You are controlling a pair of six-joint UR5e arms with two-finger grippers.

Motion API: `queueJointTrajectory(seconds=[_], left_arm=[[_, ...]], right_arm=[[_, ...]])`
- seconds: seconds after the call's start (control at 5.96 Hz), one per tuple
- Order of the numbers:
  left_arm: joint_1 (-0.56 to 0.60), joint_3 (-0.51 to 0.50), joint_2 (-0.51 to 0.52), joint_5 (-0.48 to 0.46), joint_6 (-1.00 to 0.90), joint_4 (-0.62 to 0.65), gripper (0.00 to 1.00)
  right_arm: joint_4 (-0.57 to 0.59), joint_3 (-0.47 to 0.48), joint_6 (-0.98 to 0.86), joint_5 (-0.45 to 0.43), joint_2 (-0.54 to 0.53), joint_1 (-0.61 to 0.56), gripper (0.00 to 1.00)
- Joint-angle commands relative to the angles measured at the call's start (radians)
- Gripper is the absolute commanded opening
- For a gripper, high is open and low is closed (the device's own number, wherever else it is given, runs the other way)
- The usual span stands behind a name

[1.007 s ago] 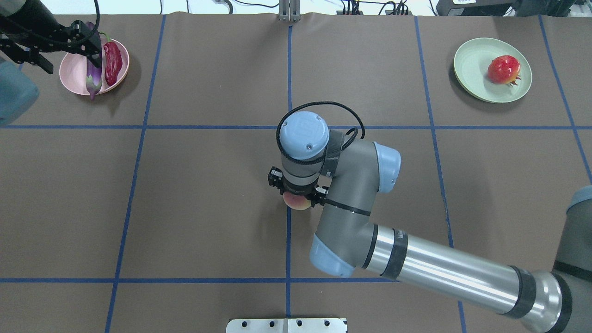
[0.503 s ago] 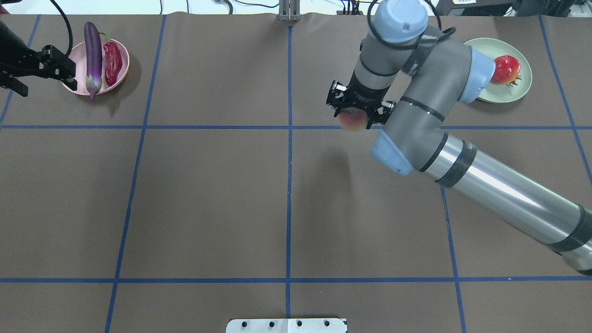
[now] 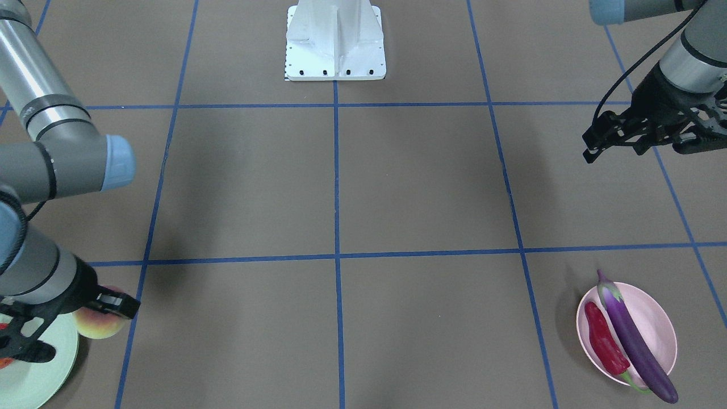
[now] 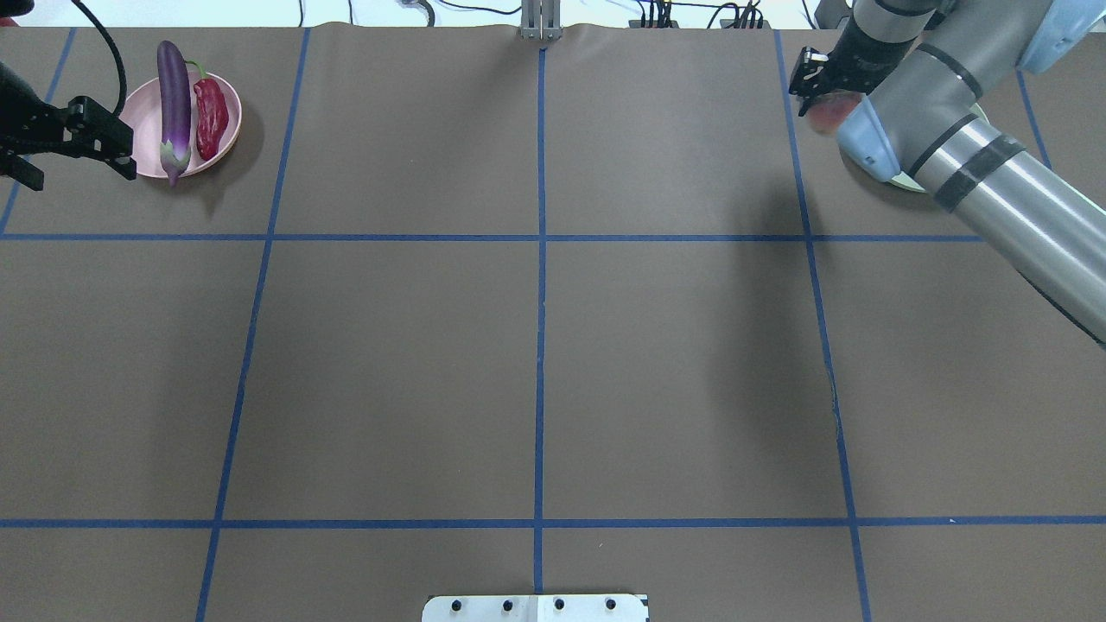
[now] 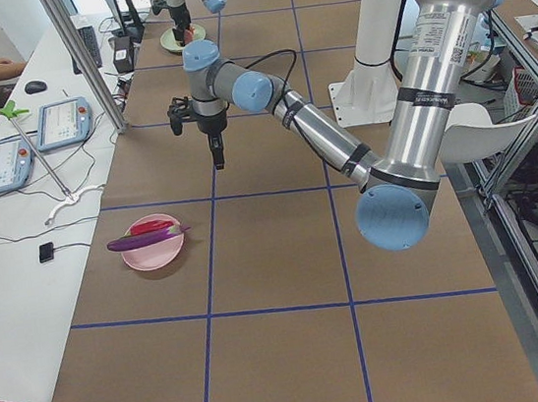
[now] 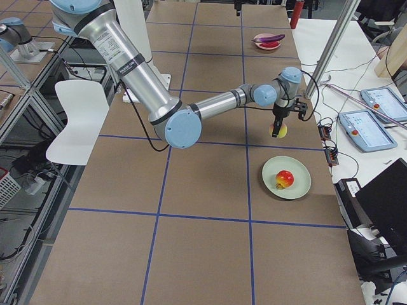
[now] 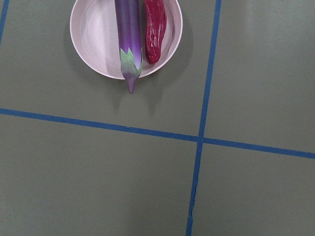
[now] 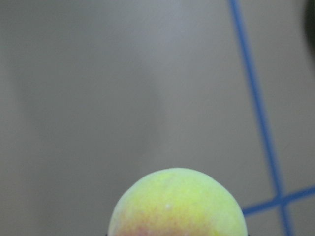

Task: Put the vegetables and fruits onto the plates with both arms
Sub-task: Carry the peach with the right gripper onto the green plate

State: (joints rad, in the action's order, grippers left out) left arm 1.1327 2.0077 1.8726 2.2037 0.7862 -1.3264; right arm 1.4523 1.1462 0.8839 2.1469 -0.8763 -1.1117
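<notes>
Exterior front-facing | right pincer [image 3: 93, 317] clamps peach [image 3: 97, 330] | near green plate [image 3: 40, 376] rim

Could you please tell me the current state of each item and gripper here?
eggplant: lying on pink plate, ends overhanging rim
chili: lying on pink plate beside eggplant
peach: gripped in the air, not yet on plate
pomegranate: resting on green plate
left gripper: open, empty
right gripper: shut on peach

No legible text, label or number anywhere
</notes>
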Motion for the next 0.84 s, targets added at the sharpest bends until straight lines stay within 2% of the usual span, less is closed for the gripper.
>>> queueJointTrajectory(seconds=[0.0, 0.17, 0.34, 0.5, 0.67], left_arm=[[-0.002, -0.004, 0.002, 0.002, 0.001, 0.001, 1.0], [-0.002, -0.004, 0.0, 0.002, 0.005, 0.001, 1.0], [-0.004, -0.009, 0.0, -0.001, 0.001, 0.001, 1.0], [-0.004, -0.018, 0.002, 0.001, -0.002, -0.001, 1.0], [-0.004, -0.029, 0.008, 0.002, -0.002, -0.004, 1.0]], right_arm=[[-0.125, -0.118, -0.056, 0.014, -0.041, -0.051, 0.0], [-0.139, -0.141, -0.056, 0.016, -0.055, -0.036, 0.0], [-0.156, -0.166, -0.057, 0.008, -0.056, -0.008, 0.62], [-0.3, -0.206, -0.057, 0.008, -0.103, -0.011, 1.0], [-0.311, -0.189, -0.059, 0.013, -0.102, -0.031, 1.0]])
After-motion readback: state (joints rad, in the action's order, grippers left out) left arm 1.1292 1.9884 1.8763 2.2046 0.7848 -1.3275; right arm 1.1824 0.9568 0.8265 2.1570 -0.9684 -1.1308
